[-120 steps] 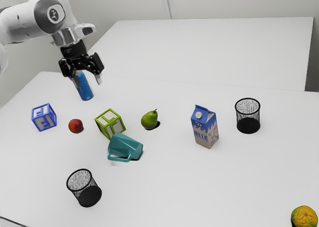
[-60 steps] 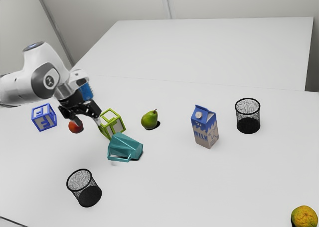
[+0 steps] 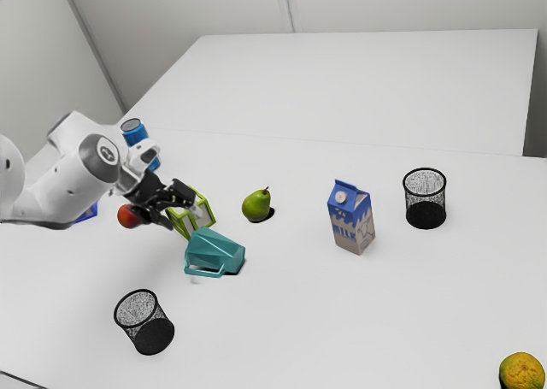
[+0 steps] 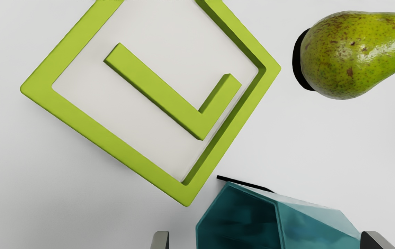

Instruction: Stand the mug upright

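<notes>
We are noting the mug (image 3: 214, 252) lying on its side on the table (image 3: 410, 321), its mouth facing the exterior view's left, so it is not standing as the task is asking. We are reading its flat-sided wall as what is keeping it from rolling; the handle (image 3: 205, 274), sticking out toward the near side, is probably helping. We are holding our gripper (image 4: 267, 240) wide apart and clamped on nothing, its tips framing the mug's body in the wrist view; we are judging this spread as meant for straddling the mug. The green block (image 4: 187, 195) is sitting just beside the mouth, a narrow gap showing between them, and the pear (image 4: 356, 55) is resting farther off. We are expecting to need a descent clear of that block, a firm closing, then a mouth-up turn. We are flagging two risks: nudging the block and slipping on slanted facets.
</notes>
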Robot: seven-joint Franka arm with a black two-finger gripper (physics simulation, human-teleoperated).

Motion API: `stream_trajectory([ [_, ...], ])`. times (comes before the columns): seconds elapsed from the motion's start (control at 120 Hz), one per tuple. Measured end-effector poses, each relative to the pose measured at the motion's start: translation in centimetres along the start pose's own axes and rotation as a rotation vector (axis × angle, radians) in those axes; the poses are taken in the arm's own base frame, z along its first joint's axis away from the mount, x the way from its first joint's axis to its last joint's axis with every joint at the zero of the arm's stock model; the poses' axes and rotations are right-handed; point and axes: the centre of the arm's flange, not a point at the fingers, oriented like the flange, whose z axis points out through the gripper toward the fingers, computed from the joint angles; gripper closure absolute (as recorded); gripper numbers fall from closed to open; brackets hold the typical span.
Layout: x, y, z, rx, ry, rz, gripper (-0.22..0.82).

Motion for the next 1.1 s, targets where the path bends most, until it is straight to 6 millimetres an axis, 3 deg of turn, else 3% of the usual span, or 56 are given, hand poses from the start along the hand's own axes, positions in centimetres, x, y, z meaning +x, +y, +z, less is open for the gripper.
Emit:
stream_trajectory([
  [0.733,-2.1,-0.5,5.5,-0.295,-0.107,0.066,0.0],
  [1.1,-2.7,-1.1,6.0,-0.394,-0.131,0.115,0.01],
])
